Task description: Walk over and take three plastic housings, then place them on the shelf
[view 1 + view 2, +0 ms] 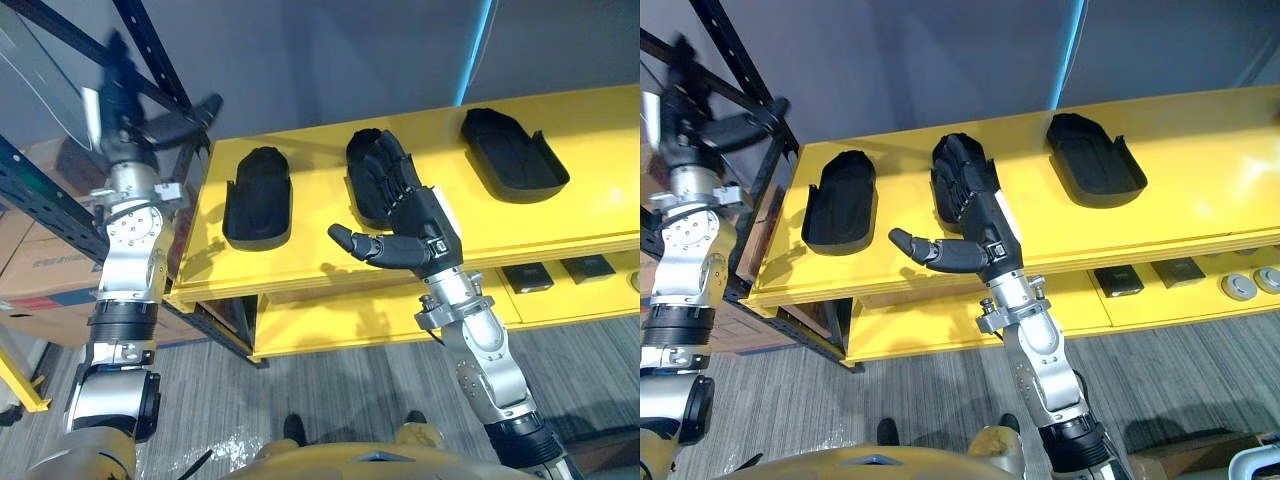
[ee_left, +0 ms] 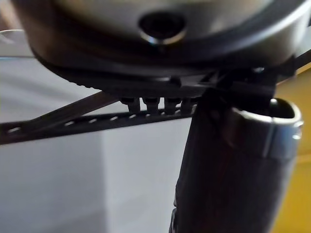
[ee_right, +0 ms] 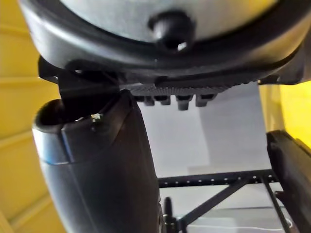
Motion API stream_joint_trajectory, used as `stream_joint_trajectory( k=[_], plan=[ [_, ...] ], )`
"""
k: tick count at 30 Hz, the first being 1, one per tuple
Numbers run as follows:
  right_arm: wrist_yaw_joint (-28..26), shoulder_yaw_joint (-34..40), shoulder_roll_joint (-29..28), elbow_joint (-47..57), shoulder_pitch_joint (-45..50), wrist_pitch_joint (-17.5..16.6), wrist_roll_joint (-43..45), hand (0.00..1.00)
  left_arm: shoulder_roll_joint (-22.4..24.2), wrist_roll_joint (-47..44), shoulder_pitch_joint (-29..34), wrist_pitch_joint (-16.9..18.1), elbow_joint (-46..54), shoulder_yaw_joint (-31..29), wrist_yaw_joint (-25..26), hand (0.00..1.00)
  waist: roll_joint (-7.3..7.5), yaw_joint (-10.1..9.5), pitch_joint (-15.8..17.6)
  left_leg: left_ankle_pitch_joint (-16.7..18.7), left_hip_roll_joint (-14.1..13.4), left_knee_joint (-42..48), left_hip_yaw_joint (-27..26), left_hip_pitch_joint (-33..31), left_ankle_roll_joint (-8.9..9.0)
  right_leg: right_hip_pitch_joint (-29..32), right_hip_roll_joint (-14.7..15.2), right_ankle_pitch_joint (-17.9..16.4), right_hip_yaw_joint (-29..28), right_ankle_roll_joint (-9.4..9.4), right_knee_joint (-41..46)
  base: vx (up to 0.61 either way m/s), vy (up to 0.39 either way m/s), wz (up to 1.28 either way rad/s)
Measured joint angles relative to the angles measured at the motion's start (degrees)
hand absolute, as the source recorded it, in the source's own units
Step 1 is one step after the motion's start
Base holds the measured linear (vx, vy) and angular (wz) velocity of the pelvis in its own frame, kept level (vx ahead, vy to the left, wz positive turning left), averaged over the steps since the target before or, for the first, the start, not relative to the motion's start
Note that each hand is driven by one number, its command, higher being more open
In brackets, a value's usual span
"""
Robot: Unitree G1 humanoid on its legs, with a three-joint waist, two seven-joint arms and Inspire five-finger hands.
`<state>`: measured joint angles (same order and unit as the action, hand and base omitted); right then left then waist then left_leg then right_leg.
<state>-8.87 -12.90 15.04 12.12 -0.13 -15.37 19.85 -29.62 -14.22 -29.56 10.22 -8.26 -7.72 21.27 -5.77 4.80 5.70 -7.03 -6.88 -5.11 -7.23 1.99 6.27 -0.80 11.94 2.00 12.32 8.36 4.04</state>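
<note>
Three black plastic housings lie in a row on the yellow shelf top: the left housing, the middle housing and the right housing. My right hand is open, its straight fingers reaching over the middle housing and covering most of it, its thumb sticking out to the left. I cannot tell whether the fingers touch it. My left hand is raised at the shelf's left end, beside the black rack, open and holding nothing. The right wrist view shows a dark housing past the thumb.
A black metal rack with cardboard boxes stands at the left. The lower yellow shelf carries small black boxes and grey round parts. Grey floor lies in front of the shelf.
</note>
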Motion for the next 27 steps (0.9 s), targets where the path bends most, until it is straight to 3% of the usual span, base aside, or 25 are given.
stream_joint_trajectory(
  k=[2,6,8,10,12,15,17,20,22,27],
  plan=[
    [0.89,-0.66,0.08,-0.01,0.40,0.00,-3.64,1.00,-0.08,2.25,0.04,4.63,8.30,-1.26,3.71,1.00,0.25,-0.57,-0.85,0.11,-0.02,0.00,0.18,0.05,0.04,-0.35,-0.04,0.08,0.21,-0.01,-0.31,-0.01,-0.003,0.04],
    [1.47,-2.61,0.35,-0.25,1.11,0.02,-5.61,1.00,0.35,3.18,3.08,9.36,22.16,-0.87,2.21,1.00,0.38,-1.41,-2.33,0.07,0.03,-0.01,1.11,-0.40,0.02,-0.77,-0.02,0.11,1.12,0.04,-0.83,0.00,-0.009,0.12],
    [2.41,-3.45,0.29,-0.63,1.07,-0.04,-7.28,1.00,3.50,2.23,9.99,12.43,31.98,0.47,-2.01,1.00,0.21,-1.71,-2.54,0.05,0.07,-0.01,2.10,0.13,0.03,-2.16,-0.02,0.08,2.23,0.04,-1.27,0.01,-0.015,0.24],
    [4.70,-3.45,-0.07,-1.85,1.05,-0.08,-11.35,1.00,10.13,0.01,20.05,14.43,38.74,4.19,-8.00,1.00,0.04,-2.68,-3.12,0.00,0.04,-0.01,2.96,0.25,0.10,-2.92,-0.05,-0.11,3.13,-0.12,-1.37,-0.02,-0.013,0.17],
    [8.29,-3.53,-0.26,-4.08,0.69,-0.12,-17.70,1.00,14.10,-0.20,27.41,14.94,39.46,7.19,-11.10,1.00,0.21,-3.30,-3.57,0.06,-0.05,-0.02,3.51,0.06,0.15,-3.48,-0.22,-0.36,3.88,-0.11,-2.09,-0.05,-0.018,0.16],
    [12.75,-3.61,-0.25,-5.87,0.25,-0.17,-25.64,1.00,16.13,-0.79,33.69,15.28,39.40,8.13,-13.30,1.00,0.71,-3.33,-3.70,0.09,-0.26,-0.02,4.26,-1.54,-0.08,-3.49,-0.70,-0.38,4.95,-0.03,-3.13,-0.08,-0.019,0.30],
    [15.23,-4.44,-0.23,-7.01,-1.07,-0.42,-29.25,1.00,17.13,-0.05,35.75,17.39,39.41,8.22,-13.05,1.00,1.35,-3.64,-3.52,-0.46,-0.59,-0.02,4.54,-2.65,-0.01,-3.22,-1.37,-0.31,4.83,-0.08,-3.53,-0.05,-0.020,0.25],
    [19.79,-7.07,-0.22,-9.97,-4.59,-0.68,-34.60,1.00,18.71,1.25,37.03,20.92,39.53,8.47,-11.65,1.00,2.88,-5.59,-3.54,-0.92,-0.84,-0.01,5.88,-3.64,0.35,-3.22,-1.96,0.23,5.66,-0.32,-4.32,-0.02,-0.034,0.21],
    [24.69,-8.66,-0.20,-12.42,-7.63,-0.31,-40.57,1.00,19.74,4.97,37.40,23.10,39.90,8.58,-7.71,1.00,3.39,-7.03,-3.31,-1.79,-0.74,-0.01,7.32,-4.58,0.35,-3.24,-2.05,0.37,6.95,-0.65,-4.28,0.01,-0.027,0.33],
    [31.75,-9.30,-1.28,-17.30,-11.83,1.83,-46.62,1.00,20.10,11.76,41.14,24.36,41.83,6.97,-2.30,1.00,3.77,-9.42,-2.33,-2.10,-0.56,-0.01,9.21,-5.69,0.48,-3.35,-2.11,0.10,8.85,-0.96,-4.13,0.00,-0.024,0.22]
  ],
)
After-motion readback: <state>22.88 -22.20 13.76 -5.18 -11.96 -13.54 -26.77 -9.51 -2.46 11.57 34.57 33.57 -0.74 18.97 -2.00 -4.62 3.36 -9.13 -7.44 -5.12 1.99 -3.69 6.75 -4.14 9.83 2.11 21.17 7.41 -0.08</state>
